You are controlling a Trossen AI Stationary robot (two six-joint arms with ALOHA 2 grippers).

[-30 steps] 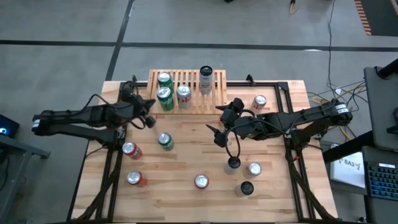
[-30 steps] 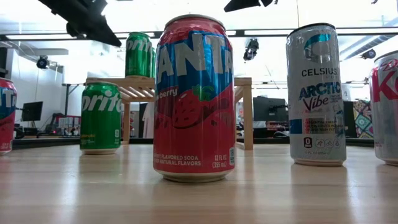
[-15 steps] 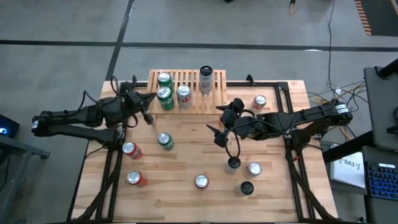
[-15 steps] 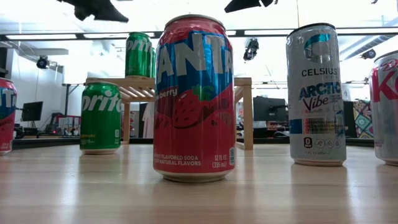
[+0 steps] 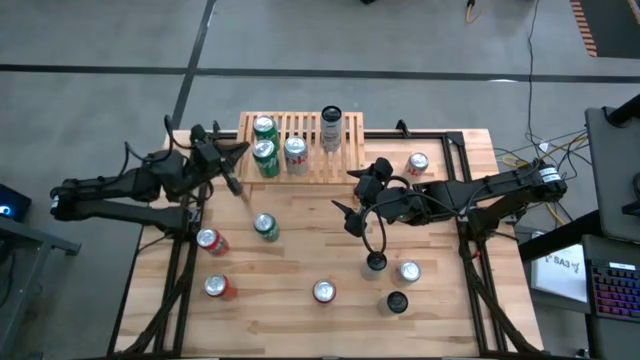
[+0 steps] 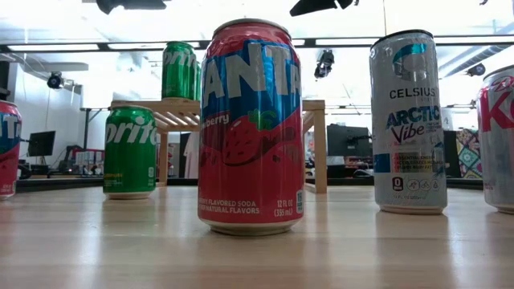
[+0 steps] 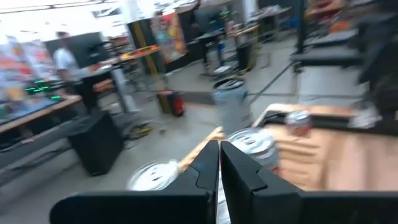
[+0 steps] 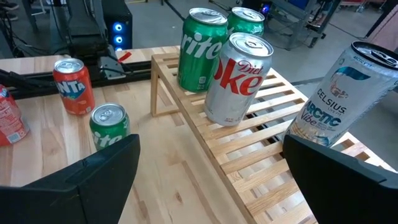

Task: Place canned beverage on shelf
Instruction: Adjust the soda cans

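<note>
Four cans stand on the low light-wood slatted shelf (image 5: 300,147) at the bench's (image 5: 300,255) twelve o'clock edge: two green, a silver Diet Coke, a tall Celsius. Risk, as I judge it: the left claw (image 5: 228,172), fingers pressed together and empty, sits just off the shelf's nine o'clock end, and a swing there could topple the nearer green Sprite can (image 5: 265,158). The right claw (image 5: 352,200), spread wide and empty, hovers mid-bench near five o'clock of the shelf. The nearest loose green can (image 5: 265,226) waits at seven o'clock.

I see a plank table (image 5: 300,265) carrying the shelf (image 5: 345,150) and loose cans. Four cans (image 5: 297,152) stand on the shelf.
</note>
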